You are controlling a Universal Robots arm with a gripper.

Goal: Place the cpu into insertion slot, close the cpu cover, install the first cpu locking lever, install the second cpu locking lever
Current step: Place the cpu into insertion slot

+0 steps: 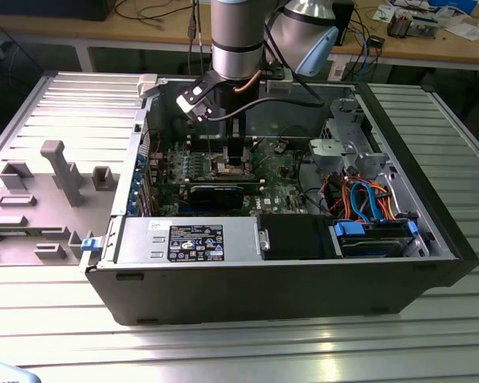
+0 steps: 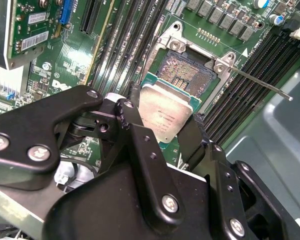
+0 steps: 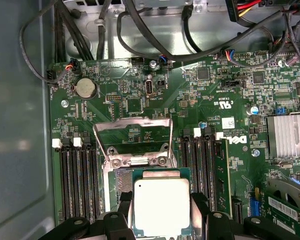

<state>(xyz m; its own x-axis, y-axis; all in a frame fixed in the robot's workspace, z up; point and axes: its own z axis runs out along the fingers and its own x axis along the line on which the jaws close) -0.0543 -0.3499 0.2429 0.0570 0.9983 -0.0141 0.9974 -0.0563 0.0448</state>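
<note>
- Exterior view's left: a grey fixture plate [image 1: 48, 183]; then the open computer case [image 1: 303, 271], with the gripper [image 1: 236, 162] reaching inside.
- First wrist view: fingers [image 3: 125, 200] clamp the cpu [image 3: 161, 205] just above the insertion slot [image 3: 121, 181]; the cpu cover [image 3: 132, 121] stands raised.

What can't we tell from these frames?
- Gap between cpu and slot: hidden under the cpu, both wrist views.
- Slot contacts: partly covered by the cpu, second wrist view.
- What the gripper holds: too small to tell, exterior view.
</note>
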